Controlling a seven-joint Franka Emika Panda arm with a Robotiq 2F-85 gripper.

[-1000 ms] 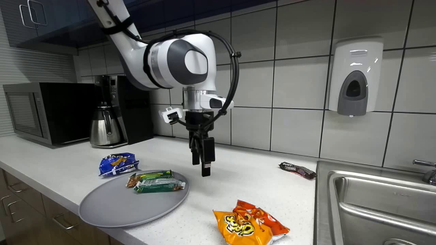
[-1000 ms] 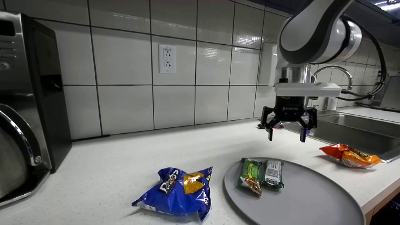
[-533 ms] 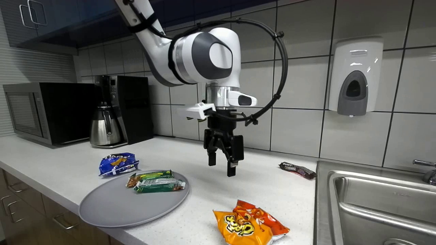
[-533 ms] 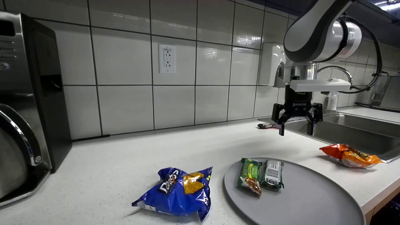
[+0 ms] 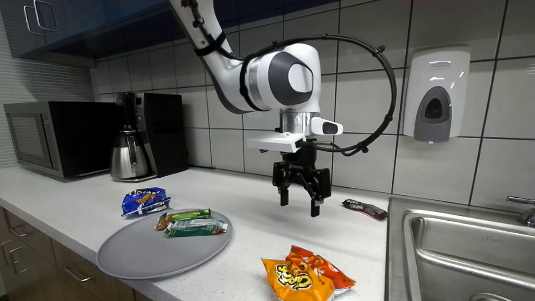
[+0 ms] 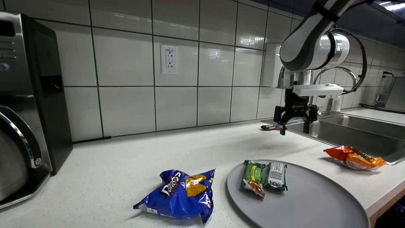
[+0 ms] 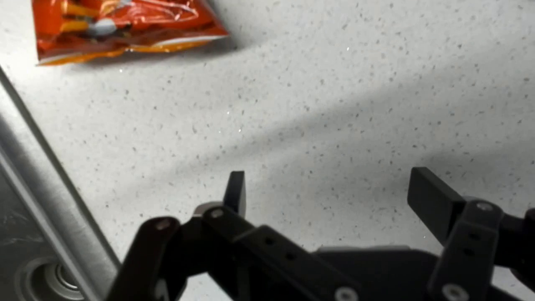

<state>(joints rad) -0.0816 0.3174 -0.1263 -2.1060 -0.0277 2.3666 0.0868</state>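
Note:
My gripper (image 5: 299, 205) hangs above the white counter with its fingers wide apart. Only speckled countertop shows between the fingertips (image 7: 430, 196) in the wrist view. A dark-wrapped bar (image 5: 365, 209) lies by the sink's back corner, to the right of the gripper. Nearer the front edge is an orange and red Cheetos bag (image 5: 307, 274), cut off at the top left of the wrist view. Two green-wrapped bars, a nearer one (image 5: 196, 228) and one behind it, lie on a round grey plate (image 5: 154, 259). A blue Doritos bag (image 6: 186, 194) rests beside that plate.
A steel sink (image 5: 395, 251) is set into the counter past the dark bar. Behind runs a tiled wall with a soap dispenser (image 5: 436, 94). A coffee maker (image 5: 156, 133) and a microwave (image 5: 58, 138) stand at the far end, under dark cupboards.
The open gripper has travelled away from the plate toward the sink side and the dark bar, turning somewhat about its vertical axis. Bags, bars and plate have stayed where they were.

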